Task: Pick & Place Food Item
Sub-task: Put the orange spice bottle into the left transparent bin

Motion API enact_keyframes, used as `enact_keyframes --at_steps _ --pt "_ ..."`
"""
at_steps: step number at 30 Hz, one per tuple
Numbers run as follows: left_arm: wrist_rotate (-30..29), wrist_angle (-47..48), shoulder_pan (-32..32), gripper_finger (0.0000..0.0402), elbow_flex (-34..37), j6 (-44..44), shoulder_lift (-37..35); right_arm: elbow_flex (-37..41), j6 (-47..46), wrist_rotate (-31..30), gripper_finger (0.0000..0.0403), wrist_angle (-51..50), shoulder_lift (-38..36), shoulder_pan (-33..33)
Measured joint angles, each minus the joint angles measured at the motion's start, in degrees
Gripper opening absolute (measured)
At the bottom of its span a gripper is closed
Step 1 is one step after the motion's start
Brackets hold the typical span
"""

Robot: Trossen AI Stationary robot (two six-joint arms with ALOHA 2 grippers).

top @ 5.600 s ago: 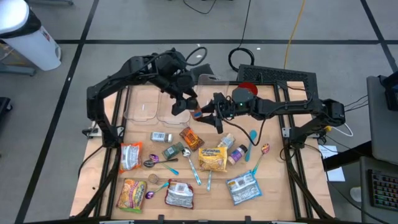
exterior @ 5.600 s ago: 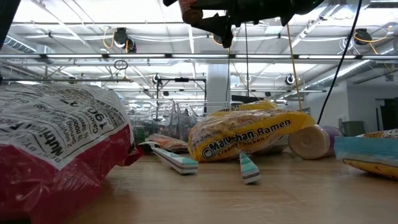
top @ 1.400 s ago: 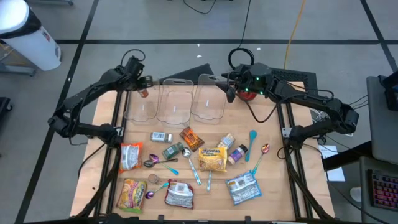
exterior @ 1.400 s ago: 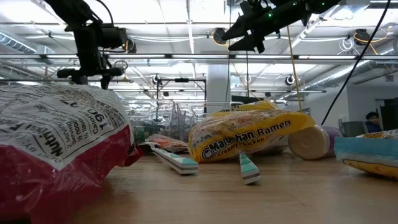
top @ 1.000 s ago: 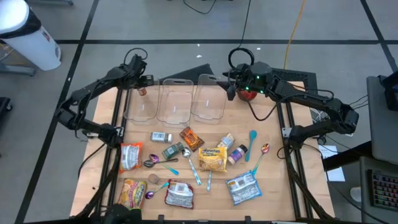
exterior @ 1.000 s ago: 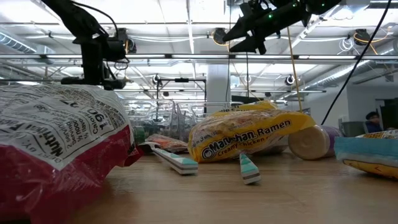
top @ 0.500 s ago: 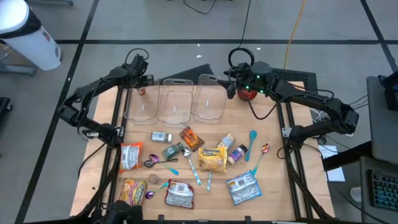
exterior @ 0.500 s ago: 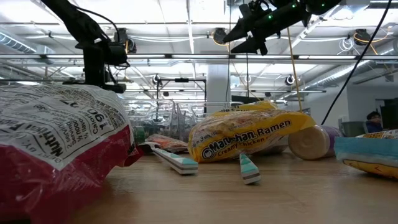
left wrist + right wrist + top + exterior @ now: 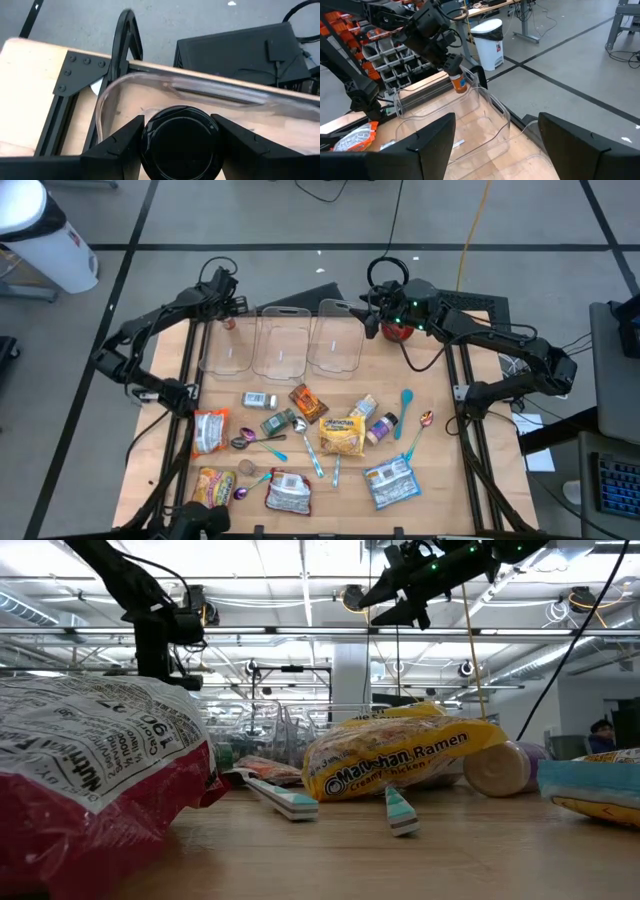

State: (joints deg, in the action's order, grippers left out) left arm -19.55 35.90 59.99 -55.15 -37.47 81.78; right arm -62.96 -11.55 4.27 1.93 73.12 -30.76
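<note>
My left end effector [image 9: 180, 150] is gripping a black-lidded jar [image 9: 181, 142] above a clear container [image 9: 200, 97]; right end effector [image 9: 492, 137] is gaping, empty. Below: "Maruchan Ramen" packet [image 9: 400, 768].

Legible print is found on two items in the low view. The yellow noodle packet [image 9: 400, 765] reads "Maruchan Ramen", with a smaller line below beginning "Creamy Chicken". The red and white bag [image 9: 90, 770] shows "Nutri", cut off, and the figure "190". Nothing else is readable.
</note>
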Motion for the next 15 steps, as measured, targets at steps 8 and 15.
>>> enact_keyframes --at_steps 8,15 --pt "-0.03 -1.41 -0.15 0.0207 1.11 -0.28 0.0 0.0 0.0 0.0 0.0279 0.0 0.0 0.0" --pt "0.1 -0.88 -0.15 0.0207 1.15 -0.75 1.98 0.0 0.0 -0.01 0.0279 0.0 0.0 0.0"
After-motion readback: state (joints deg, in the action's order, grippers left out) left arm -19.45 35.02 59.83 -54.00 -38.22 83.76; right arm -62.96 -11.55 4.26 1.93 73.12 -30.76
